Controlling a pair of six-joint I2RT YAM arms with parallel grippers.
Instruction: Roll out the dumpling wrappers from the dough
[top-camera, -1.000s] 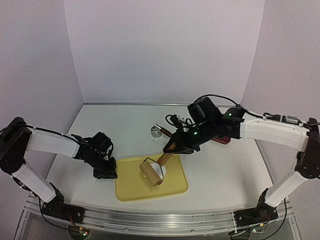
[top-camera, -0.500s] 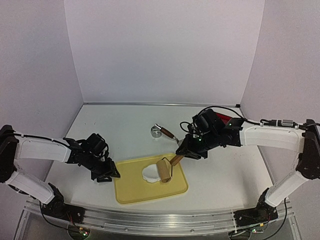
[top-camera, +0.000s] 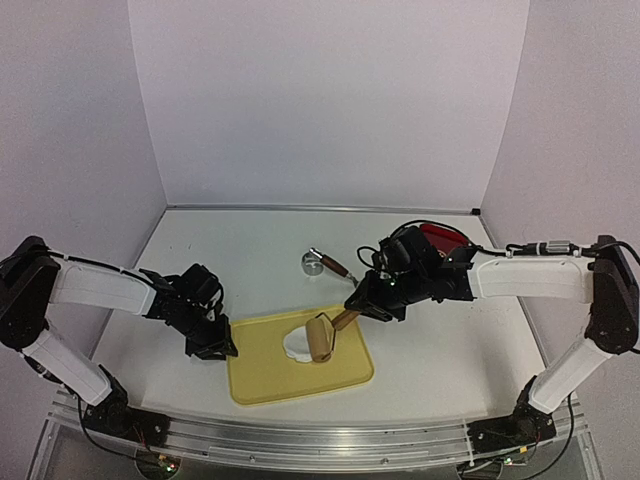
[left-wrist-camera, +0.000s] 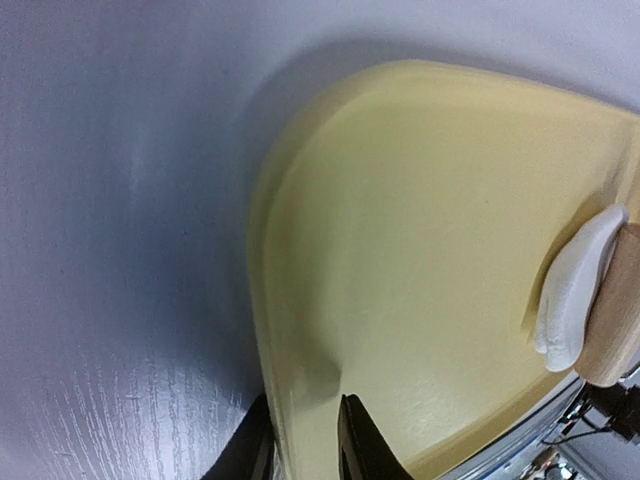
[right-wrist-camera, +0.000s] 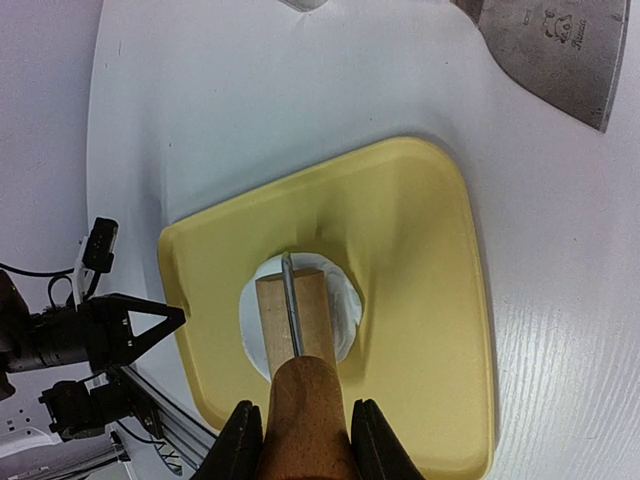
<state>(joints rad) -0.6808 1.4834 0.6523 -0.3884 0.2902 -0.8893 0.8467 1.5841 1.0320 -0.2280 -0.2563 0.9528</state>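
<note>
the roller (top-camera: 321, 339) has come down – a second ago it hung tilted above the yellow mat (top-camera: 258, 378) with the dough (top-camera: 295, 346) clinging to its barrel, and now the barrel lies flat across the right part of the dough, which rests on the mat's middle as a thick white oval showing on both sides of the wood. the right gripper (right-wrist-camera: 305, 440) is clenched on the roller's brown handle (right-wrist-camera: 303, 400), jaws snug on either side of it, and the arm has dropped lower and drawn in toward the mat to press. the left gripper (left-wrist-camera: 303, 440) has stayed at the mat's left rim; its jaws stand on either side of that rim and seem to be pinching it, since the soft edge puckers just above them, so the mat looks anchored against the push. this reads as the start of a proper rolling stroke – the dough is back on the mat and no longer stuck to the tool. it is still a plump patch rather than a thin sheet, so flattening has some way to go and no round wrapper has been cut. the steel cutter (top-camera: 313, 263) lies on the white surface (top-camera: 220, 260) beyond the mat, well apart from the dough, and a metal scraper (right-wrist-camera: 560, 40) lies further right
</note>
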